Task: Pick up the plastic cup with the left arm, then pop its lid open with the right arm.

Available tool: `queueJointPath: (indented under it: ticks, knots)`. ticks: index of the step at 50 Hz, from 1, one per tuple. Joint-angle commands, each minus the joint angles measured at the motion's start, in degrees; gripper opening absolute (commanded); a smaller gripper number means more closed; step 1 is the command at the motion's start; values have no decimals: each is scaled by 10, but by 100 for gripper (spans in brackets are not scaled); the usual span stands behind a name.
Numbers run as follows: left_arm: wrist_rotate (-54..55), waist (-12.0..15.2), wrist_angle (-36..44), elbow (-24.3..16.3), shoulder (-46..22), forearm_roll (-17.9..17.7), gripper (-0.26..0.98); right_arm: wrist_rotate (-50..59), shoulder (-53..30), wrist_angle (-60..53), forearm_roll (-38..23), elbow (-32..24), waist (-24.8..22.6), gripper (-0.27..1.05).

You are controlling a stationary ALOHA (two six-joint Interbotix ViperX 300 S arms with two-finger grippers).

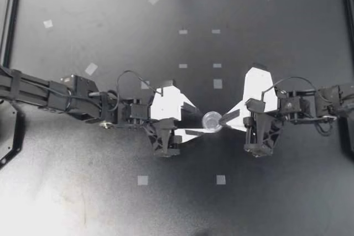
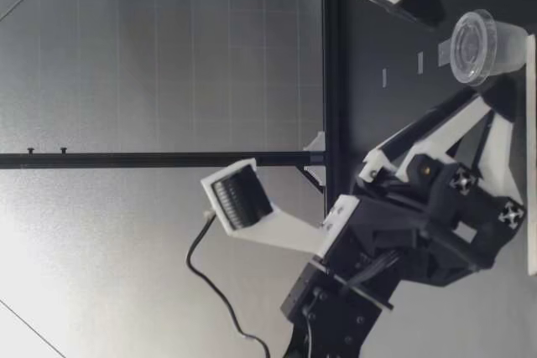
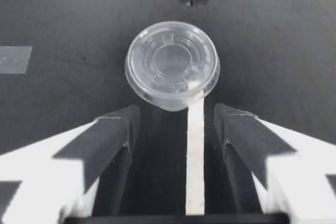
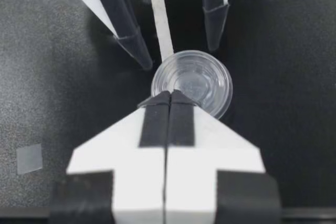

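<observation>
1. Left gripper (image 1: pixel 198 121) is open. Its fingers (image 3: pixel 113 135) flank the near side of the cup (image 1: pixel 211 121) and touch nothing. My right gripper (image 1: pixel 222 120) is closed on nothing, its paired tips poised at the cup's opposite rim; whether they touch it I cannot tell.
2. The cup stands upright on the table (image 1: pixel 265 203), between the two grippers.
3. It looks light, so I judge that a nudge from the closed tips, or one finger landing first, could skid or tip it.
4. A hard squeeze would likely buckle its thin wall or pop the lid.
5. Both grippers crowd the cup — they could clash beside it.
6. The cup is clear thin plastic, round and tapering toward its base, and its slick-looking lid has concentric ridges.
7. The table under the cup is matte black — a white strip (image 3: pixel 195 156) runs from the cup back beneath the left gripper.
8. The fingers are black pads on angular white shells.
</observation>
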State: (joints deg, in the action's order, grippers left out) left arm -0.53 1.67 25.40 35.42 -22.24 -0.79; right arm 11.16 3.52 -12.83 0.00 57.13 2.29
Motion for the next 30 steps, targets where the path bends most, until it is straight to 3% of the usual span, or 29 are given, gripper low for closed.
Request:
queueJointPath:
  ticks: [1,30]
  knots:
    - [-2,-1,3,-15,7,2,60,1,3,-6,1,-11,4,-7]
    - [-8,2,4,-40,-18,1,60,0,-27,-6,1,-17,4,-7]
